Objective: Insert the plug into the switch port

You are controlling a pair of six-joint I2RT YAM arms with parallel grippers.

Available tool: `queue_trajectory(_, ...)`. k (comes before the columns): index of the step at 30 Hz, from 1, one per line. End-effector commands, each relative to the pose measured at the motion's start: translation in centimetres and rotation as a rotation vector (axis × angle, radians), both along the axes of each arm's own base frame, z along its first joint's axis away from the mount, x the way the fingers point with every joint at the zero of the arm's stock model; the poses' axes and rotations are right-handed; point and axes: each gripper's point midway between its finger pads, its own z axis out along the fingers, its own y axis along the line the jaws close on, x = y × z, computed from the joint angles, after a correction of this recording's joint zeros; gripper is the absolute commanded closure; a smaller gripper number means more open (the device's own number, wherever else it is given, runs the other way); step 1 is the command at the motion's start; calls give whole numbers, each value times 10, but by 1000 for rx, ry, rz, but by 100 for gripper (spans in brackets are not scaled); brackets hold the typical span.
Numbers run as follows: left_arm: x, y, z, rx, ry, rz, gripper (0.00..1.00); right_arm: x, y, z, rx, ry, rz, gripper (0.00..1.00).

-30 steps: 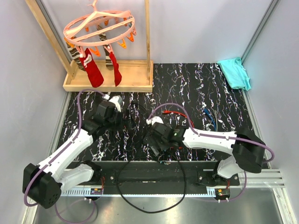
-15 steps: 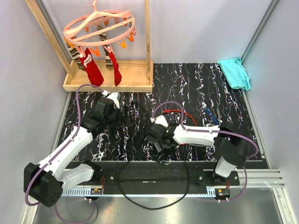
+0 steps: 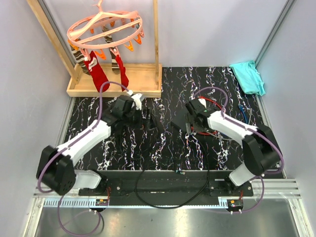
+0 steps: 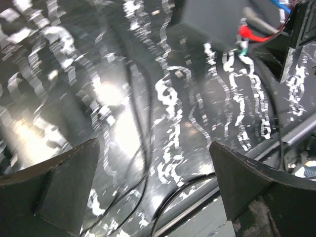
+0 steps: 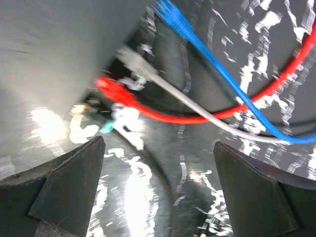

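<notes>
The flat black switch box point(image 3: 171, 120) lies mid-table between my two grippers. It fills the upper left of the right wrist view point(image 5: 54, 54). Along its edge there sit a blue plug point(image 5: 170, 17), a grey plug point(image 5: 136, 59) and a red plug point(image 5: 111, 89), with a small green piece point(image 5: 106, 129) below them. It also shows at the top of the left wrist view point(image 4: 212, 19). My left gripper point(image 3: 147, 118) point(image 4: 153, 148) is open and empty, left of the box. My right gripper point(image 3: 185, 123) point(image 5: 159, 143) is open and empty, right of it.
Red point(image 3: 212, 101), blue point(image 3: 240, 106) and grey cables trail right of the box. A black cable point(image 3: 148, 168) runs over the table's front edge. A wooden rack point(image 3: 116, 86) with hanging socks stands back left. A teal cloth point(image 3: 248, 76) lies back right.
My right gripper has moved from near the front edge back and to the right, and the red and blue cables shifted with it. My left gripper has moved right toward the centre.
</notes>
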Motion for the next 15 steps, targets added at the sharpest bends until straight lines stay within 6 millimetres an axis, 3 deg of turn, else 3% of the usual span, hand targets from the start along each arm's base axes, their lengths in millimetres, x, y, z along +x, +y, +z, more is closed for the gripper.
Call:
queue_trajectory(1, 36, -50, 27, -105, -97, -88, 1, 39, 20, 62, 331, -161, -70, 0)
queue_trajectory(2, 48, -60, 40, -126, -137, -97, 1, 45, 16, 64, 373, -171, -120, 0)
queue_trajectory(3, 55, -67, 40, -127, -144, -103, 1, 50, 16, 65, 418, -169, -156, 0)
queue_trajectory(4, 64, -74, 25, -108, -118, -106, 1, 63, 9, 64, 459, -183, -234, 0)
queue_trajectory(5, 77, -83, 37, -122, -153, -109, 1, 68, 8, 64, 476, -188, -261, 0)
queue_trajectory(6, 83, -90, 36, -122, -153, -120, 1, 74, 7, 62, 489, -190, -285, 0)
queue_trajectory(7, 90, -97, 19, -103, -127, -132, 1, 83, 10, 66, 521, -210, -312, 0)
queue_trajectory(8, 100, -105, 26, -111, -148, -140, 1, 90, 10, 61, 533, -203, -327, 0)
queue_trajectory(9, 103, -111, 21, -108, -140, -152, 1, 99, 14, 65, 570, -213, -334, 1)
queue_trajectory(10, 108, -116, 3, -91, -102, -156, 1, 104, 15, 57, 573, -200, -349, 1)
queue_trajectory(11, 113, -123, 7, -106, -101, -166, 2, 109, 13, 54, 580, -198, -363, 2)
queue_trajectory(15, 116, -141, -20, -110, -28, -190, 10, 126, 13, 39, 596, -175, -389, 4)
